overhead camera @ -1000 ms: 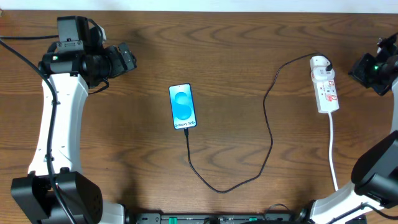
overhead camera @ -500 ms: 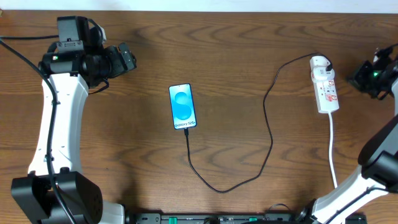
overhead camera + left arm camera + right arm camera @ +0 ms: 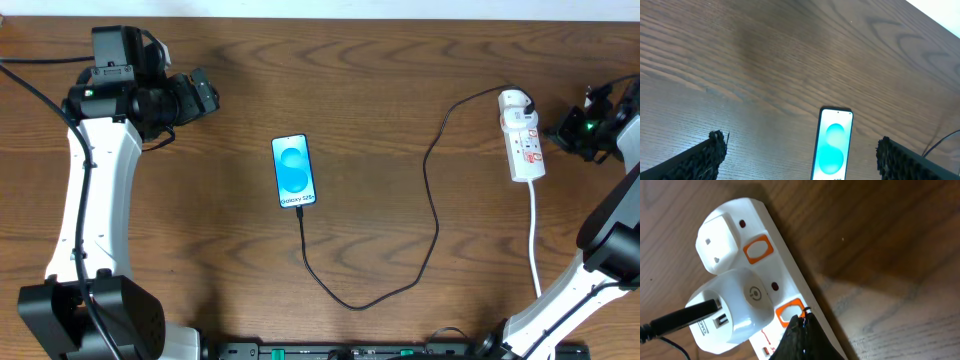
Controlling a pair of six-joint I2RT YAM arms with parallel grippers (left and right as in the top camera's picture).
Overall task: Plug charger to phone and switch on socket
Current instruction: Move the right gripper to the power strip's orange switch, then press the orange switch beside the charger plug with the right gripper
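The phone lies face up mid-table with its blue screen lit. It also shows in the left wrist view. The charger cable runs from the phone's lower end in a loop to a white adapter plugged into the socket strip. My right gripper is shut, just right of the strip. In the right wrist view its closed tips are above and short of the orange switch beside the adapter. My left gripper is open and empty, well left of the phone.
The strip's white cord runs toward the front edge at the right. A second orange switch sits by an unused outlet at the strip's rounded end. The table's far edge is behind both arms.
My right gripper has moved left, from the table's right edge to the strip's side. The left arm, phone and cable have not moved.
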